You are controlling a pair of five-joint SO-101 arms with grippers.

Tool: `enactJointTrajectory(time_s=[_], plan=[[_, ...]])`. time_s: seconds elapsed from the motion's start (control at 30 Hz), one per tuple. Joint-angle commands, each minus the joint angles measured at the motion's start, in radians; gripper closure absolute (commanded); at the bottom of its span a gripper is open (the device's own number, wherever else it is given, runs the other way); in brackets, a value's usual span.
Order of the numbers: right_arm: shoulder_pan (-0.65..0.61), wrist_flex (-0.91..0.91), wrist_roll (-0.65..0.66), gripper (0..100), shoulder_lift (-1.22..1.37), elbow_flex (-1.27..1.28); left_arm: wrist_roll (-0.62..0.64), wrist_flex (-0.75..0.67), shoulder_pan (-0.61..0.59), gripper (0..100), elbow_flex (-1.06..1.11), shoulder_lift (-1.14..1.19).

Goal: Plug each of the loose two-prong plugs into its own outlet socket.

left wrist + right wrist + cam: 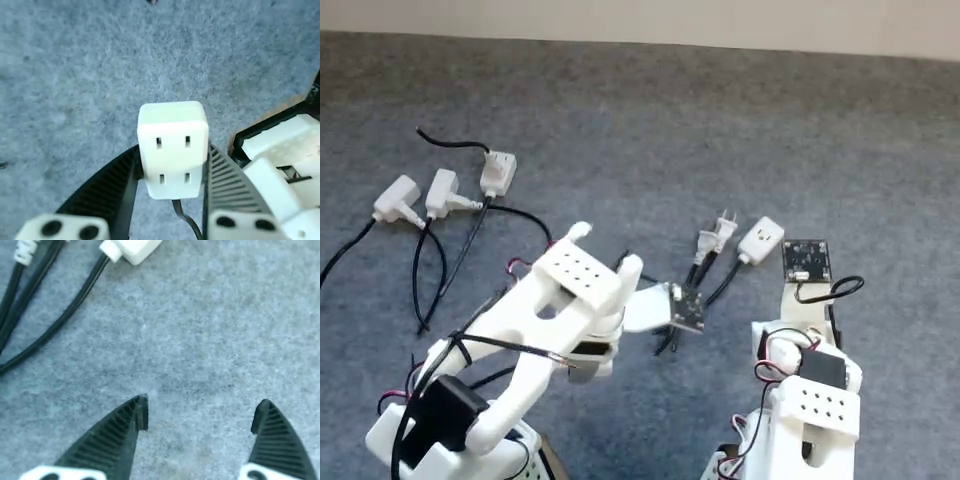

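- Grey carpeted tabletop (740, 120) carries everything, and a pale wall strip (640, 15) runs beyond its far edge.
- Left gripper (173, 150) clamps a white outlet socket (172, 125) by its sides. The socket faces the wrist camera with all 4 slots empty, and its cord (186, 222) runs back under the wrist.
- Right gripper (202, 402) is spread wide over bare carpet and holds nothing. A second white socket (131, 249) lies just past its fingertips.
- 3 white corded blocks (442, 192), sockets by the look, sit toward the far-left corner, well apart from both arms.
- 2 loose plugs (722, 230) lie mid-tabletop between the arms, their long axes slanting toward the far edge with the prongs leading. The free right gripper is close beside them, so it is probably the one to bring a plug to the held socket.
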Motion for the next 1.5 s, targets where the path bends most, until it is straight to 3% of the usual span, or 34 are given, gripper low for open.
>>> enactJointTrajectory(time_s=[0.0,0.13,0.27,0.37,0.6,0.8,0.97,1.13,1.3,1.37,1.47], plan=[[-0.01,-0.016,0.008,67.4,-0.012,-0.013,0.003,0.1,0.007,85,-0.102,-0.004],[-0.01,-0.016,0.009,67.4,-0.012,-0.013,0.006,0.081,0.007,85,-0.05,-0.004],[-0.01,-0.016,0.009,67.4,-0.012,-0.013,0.009,-0.023,0.007,85,0.016,-0.004],[-0.01,-0.016,0.009,67.4,-0.012,-0.013,0.068,-0.064,0.007,85,0.028,-0.002],[-0.01,-0.016,0.009,67.4,-0.012,-0.013,0.089,-0.075,0.007,71,0.031,-0.002],[-0.01,-0.016,0.009,67.4,-0.012,-0.013,0.091,-0.103,0.005,72,0.038,-0.002],[-0.01,-0.016,0.009,67.4,-0.012,-0.016,0.109,-0.167,-0.171,72,-0.053,-0.002],[-0.012,-0.012,0.009,67.4,-0.008,-0.065,0.462,-0.385,-0.417,76,-0.125,-0.002],[-0.073,0.079,-0.034,67.4,-0.004,-0.239,0.867,-0.747,-0.593,78,0.044,-0.002],[-0.122,0.131,-0.068,67.4,0.041,-0.337,0.954,-0.887,-0.636,79,0.124,-0.01],[-0.217,0.15,-0.15,67.4,0.2,-0.484,0.962,-0.971,-0.685,79,0.159,-0.002]])
